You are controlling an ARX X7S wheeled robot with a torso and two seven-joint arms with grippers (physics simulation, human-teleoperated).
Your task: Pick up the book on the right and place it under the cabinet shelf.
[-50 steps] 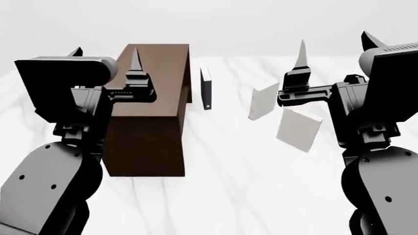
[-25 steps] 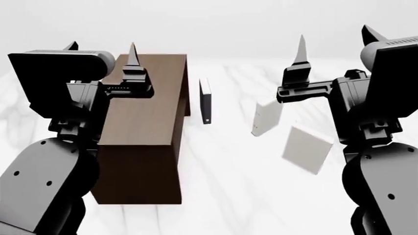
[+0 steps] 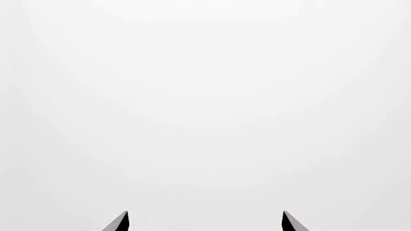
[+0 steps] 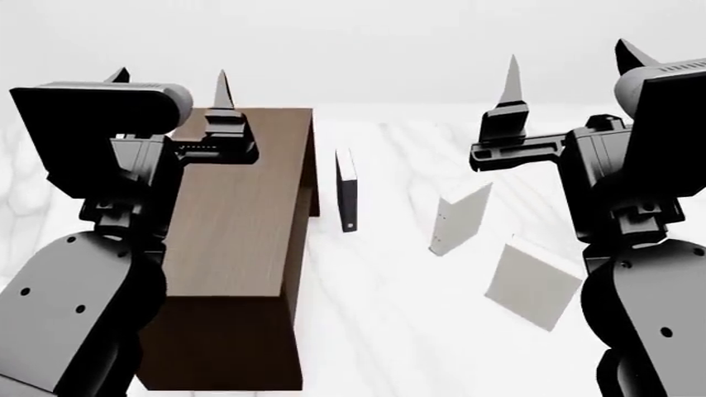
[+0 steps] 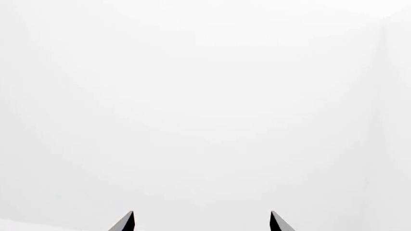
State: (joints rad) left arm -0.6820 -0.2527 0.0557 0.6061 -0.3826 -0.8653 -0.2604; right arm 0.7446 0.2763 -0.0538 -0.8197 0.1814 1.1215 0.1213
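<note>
Book [image 4: 534,284], the thin pale grey-white one, sits at the right of the white marbled table [image 4: 386,331], close in front of the right arm, untouched and tilted; whether it stands or leans is hard to tell. Just beside it toward the middle stands a thicker white book [image 4: 460,219], and further left a black book [image 4: 347,192] stands upright near the cabinet [image 4: 237,240]. That tall brown cabinet is well apart from the target, on the left, seen from above, so the cabinet shelf inside is hidden.

The right gripper [image 4: 513,81] points up, high above the books, and the left gripper [image 4: 223,87] does the same over the cabinet. Both wrist views show 2 dark fingertips [image 5: 126,222] set wide apart with nothing between them and only blank white beyond.

Judged from here, the pick has not yet begun. The risks: coming down on the thicker white book by mistake since the 2 are close, knocking the thin book flat so its edge is hard to pinch, or bumping the black book on the carry to the cabinet
</note>
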